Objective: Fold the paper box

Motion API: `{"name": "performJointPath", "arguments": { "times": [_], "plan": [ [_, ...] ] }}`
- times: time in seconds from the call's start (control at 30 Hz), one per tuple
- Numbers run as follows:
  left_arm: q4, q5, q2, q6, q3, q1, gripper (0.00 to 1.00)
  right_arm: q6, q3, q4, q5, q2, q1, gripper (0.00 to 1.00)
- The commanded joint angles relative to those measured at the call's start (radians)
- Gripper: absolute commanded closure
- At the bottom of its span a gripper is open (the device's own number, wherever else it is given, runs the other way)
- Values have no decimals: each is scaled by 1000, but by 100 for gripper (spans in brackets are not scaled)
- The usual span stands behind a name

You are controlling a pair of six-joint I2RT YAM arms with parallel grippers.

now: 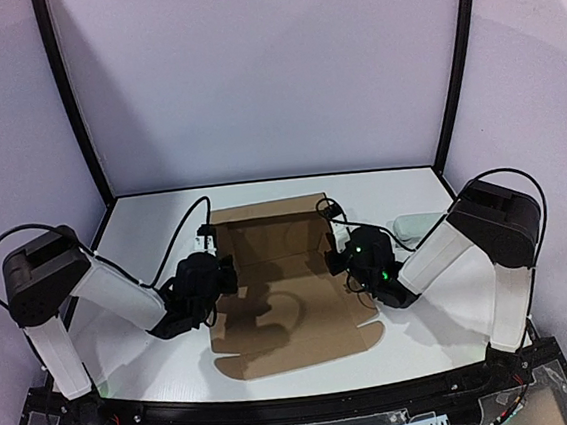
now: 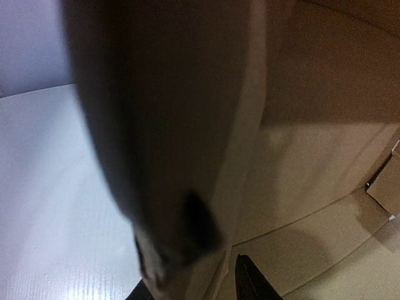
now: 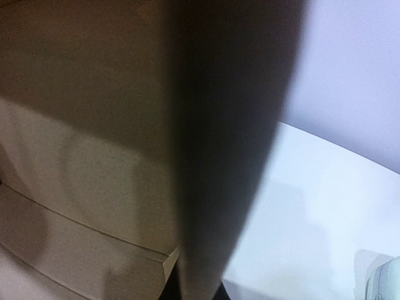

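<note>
At both sides of the box (image 1: 288,312) I raise the walls: right pincer (image 1: 338,252) pinches its wall, left pincer (image 1: 224,273) I cannot tell; next probably needs both walls held square.

no legible txt, labels, nos. on paper box (image 1: 282,303)

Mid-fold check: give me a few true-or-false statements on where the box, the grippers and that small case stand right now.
1. The paper box lies mid-table. True.
2. The right gripper is shut on the box's raised right wall. True.
3. The box's near panel is folded over the top. False: it lies flat on the table.
4. The pale case sits inside the box. False: it rests on the table, right of the box.
</note>
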Motion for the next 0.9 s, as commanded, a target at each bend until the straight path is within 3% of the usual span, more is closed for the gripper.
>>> {"name": "performJointPath", "arguments": {
  "times": [0.0,0.17,0.3,0.43,0.57,0.7,0.77,0.87],
  "plan": [
    [13,-89,0,-9,8,-8,62,-57,-20,-118,-131,-8,19,100],
    [32,-138,21,50,34,-6,59,-61,-24,-123,-163,-6,19,100],
    [42,-240,65,107,66,-6,70,-64,-27,-121,-174,-6,19,100],
    [31,-376,108,132,107,-6,95,-66,-30,-124,-157,-11,19,100],
    [-32,-519,128,127,142,-5,99,-72,-31,-129,-140,-15,19,100],
    [-172,-508,118,64,160,-4,99,-67,-27,-134,-130,-16,19,100],
    [-221,-453,102,35,173,-5,91,-60,-19,-142,-136,-16,19,100],
    [-246,-345,62,23,157,-9,51,-49,-6,-165,-138,-22,19,100]
  ]
}}
